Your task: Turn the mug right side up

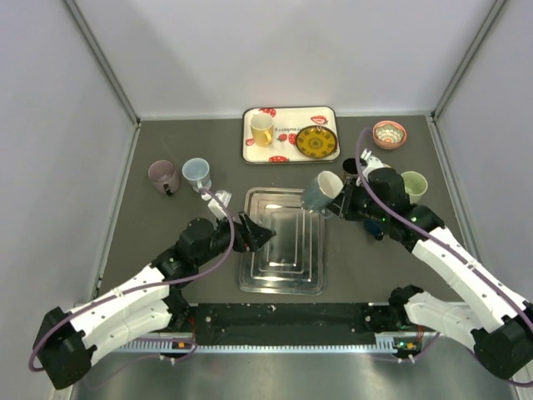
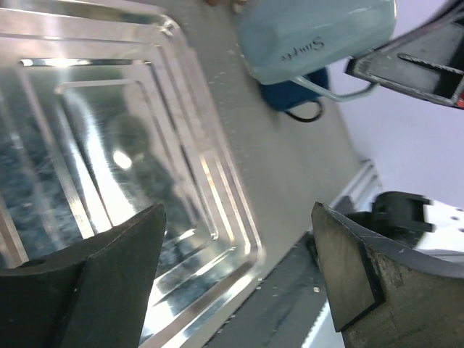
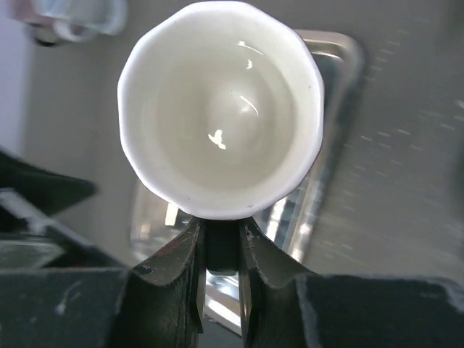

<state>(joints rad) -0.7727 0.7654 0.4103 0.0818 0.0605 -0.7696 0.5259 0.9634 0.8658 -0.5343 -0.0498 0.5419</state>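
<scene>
A grey-blue mug with a white inside hangs over the back right corner of the metal tray. It is tilted, its mouth turned toward the right arm. My right gripper is shut on the mug's handle. In the right wrist view the mug opens straight at the camera, with the right gripper pinching the dark handle below the rim. My left gripper stands open over the tray's left side, holding nothing. The left wrist view shows the mug above and beyond the left gripper.
A patterned serving tray at the back holds a yellow mug and a yellow plate. A small bowl and a green mug stand at the right. At the left are a purple mug and a light blue mug.
</scene>
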